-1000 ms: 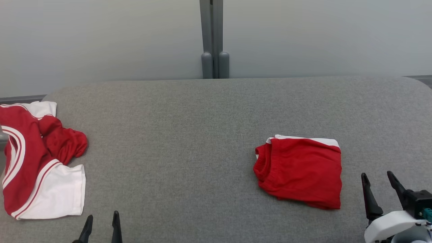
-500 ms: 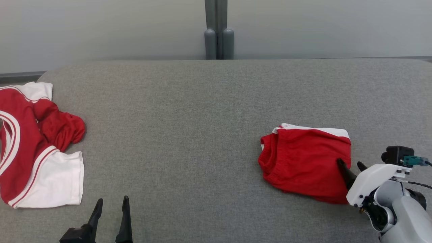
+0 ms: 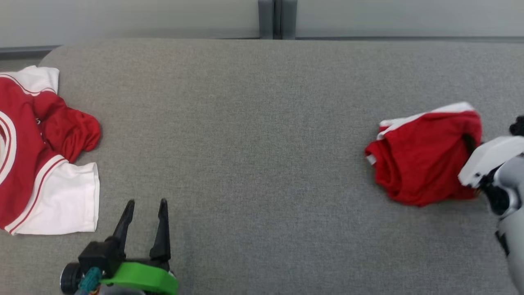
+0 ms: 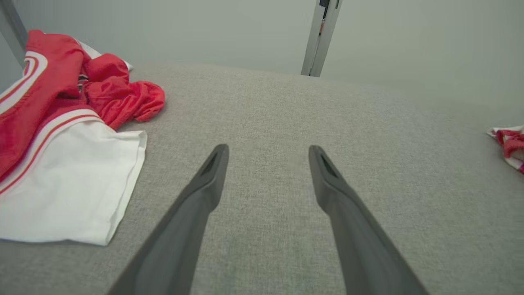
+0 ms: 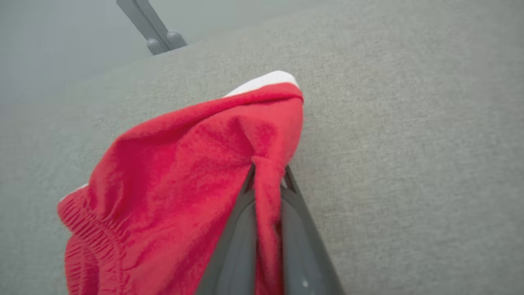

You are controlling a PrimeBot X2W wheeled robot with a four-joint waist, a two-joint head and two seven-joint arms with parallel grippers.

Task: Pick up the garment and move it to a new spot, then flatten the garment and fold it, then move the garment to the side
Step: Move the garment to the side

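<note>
Since a second ago: right gripper [image 5: 268, 178] reached the red shorts [image 3: 417, 164] and pinched shut on a fold at their right edge. Shorts now bunched, at the far right of the grey table [image 3: 262, 123]. Left gripper [image 4: 268, 164] spread wide over bare table. Red-and-white jersey [image 3: 37, 164] heaped at the left end.

In the head view I have the grey tabletop [image 3: 254, 123] open through its middle, from 11 to 1 o'clock and down to 6. A crumpled red-and-white jersey [image 3: 37, 164] blocks 9 o'clock; the red shorts [image 3: 417, 159] sit at 3.
</note>
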